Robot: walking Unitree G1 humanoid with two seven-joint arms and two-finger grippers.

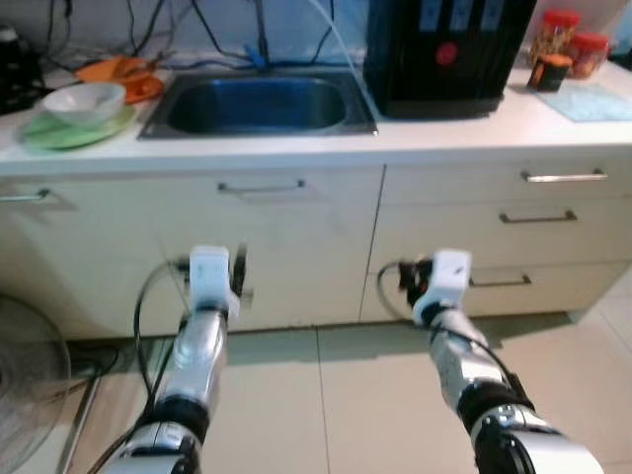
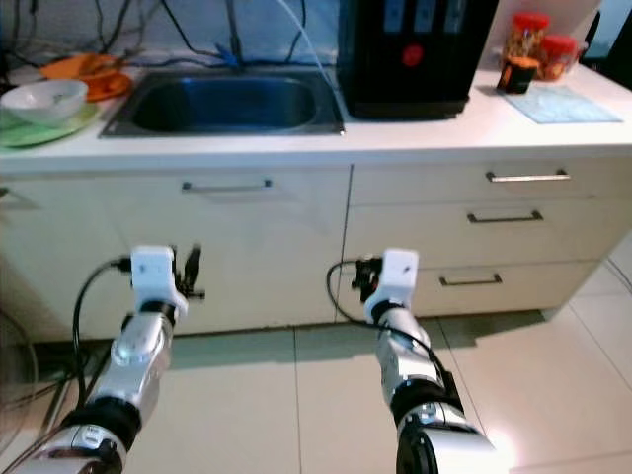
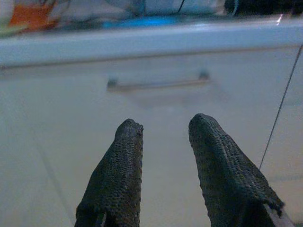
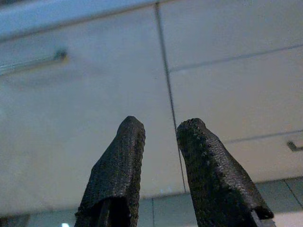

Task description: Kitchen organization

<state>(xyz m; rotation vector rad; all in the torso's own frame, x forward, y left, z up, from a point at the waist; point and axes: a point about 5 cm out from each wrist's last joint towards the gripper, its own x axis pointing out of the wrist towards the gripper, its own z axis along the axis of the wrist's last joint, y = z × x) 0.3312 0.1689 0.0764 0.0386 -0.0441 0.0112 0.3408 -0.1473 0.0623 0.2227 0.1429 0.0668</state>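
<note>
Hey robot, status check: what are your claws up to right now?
Left claw open, empty, facing sink cabinet. Right claw open, empty, near drawers. Nothing in the way.

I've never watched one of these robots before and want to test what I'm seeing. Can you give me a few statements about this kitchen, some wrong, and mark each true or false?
1. A white bowl sits on a green plate left of the sink. True.
2. The left gripper holds a cup. False: its fingers are apart and hold nothing, facing the cabinet door handle.
3. A black appliance stands right of the sink. True.
4. The drawers are pulled open. False: all are closed.
5. The right gripper is on the counter. False: it hangs before the cabinet fronts.
</note>
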